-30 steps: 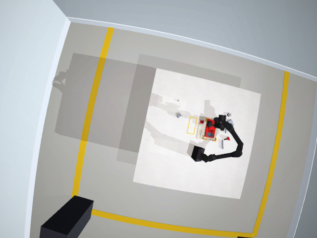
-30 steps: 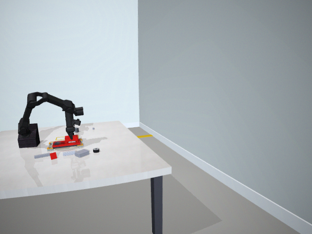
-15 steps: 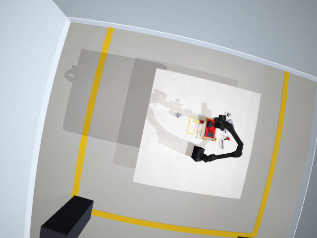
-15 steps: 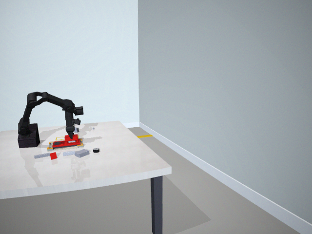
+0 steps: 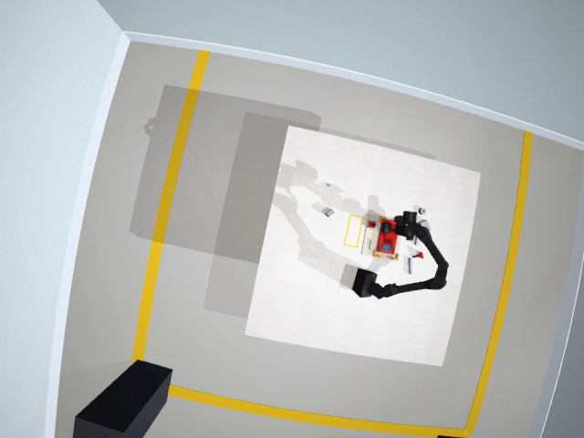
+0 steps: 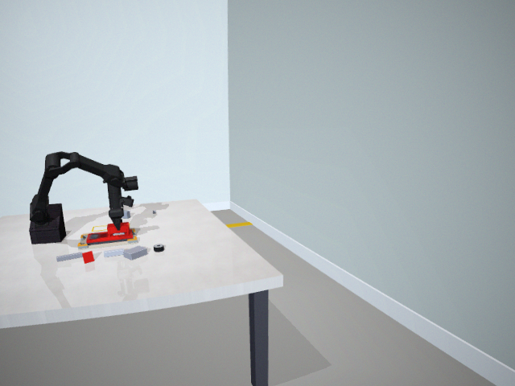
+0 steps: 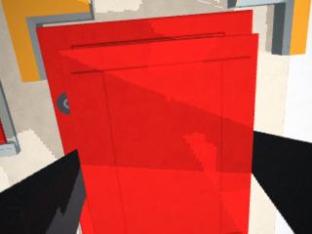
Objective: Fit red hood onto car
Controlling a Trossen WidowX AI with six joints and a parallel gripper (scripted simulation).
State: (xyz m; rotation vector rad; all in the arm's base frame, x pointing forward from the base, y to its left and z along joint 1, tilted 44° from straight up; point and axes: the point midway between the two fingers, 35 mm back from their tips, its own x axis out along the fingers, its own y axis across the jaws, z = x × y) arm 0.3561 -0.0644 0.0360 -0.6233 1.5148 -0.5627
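My gripper (image 5: 388,228) (image 6: 118,228) (image 7: 165,148) is shut on the red hood (image 6: 125,229) (image 7: 146,97), one black finger at each side. The hood is over one end of the red car chassis (image 6: 97,238) (image 7: 122,31). In the wrist view its far edge stops short of the deck's far edge, and a strip of deck shows at the left with a grey round part partly covered by the hood. The engine and pegs are hidden, so I cannot tell whether the hood sits flat. The chassis lies in the jig with orange corners (image 5: 395,257) (image 6: 83,245) (image 7: 15,44).
A yellow outlined rectangle (image 5: 348,230) lies beside the jig. On its other side are a red wedge (image 5: 420,255) (image 6: 88,256), a grey bar (image 5: 410,265) (image 6: 68,256), a grey block (image 6: 135,252) and a black wheel (image 5: 422,210) (image 6: 158,248). A small block (image 5: 328,212) lies farther off.
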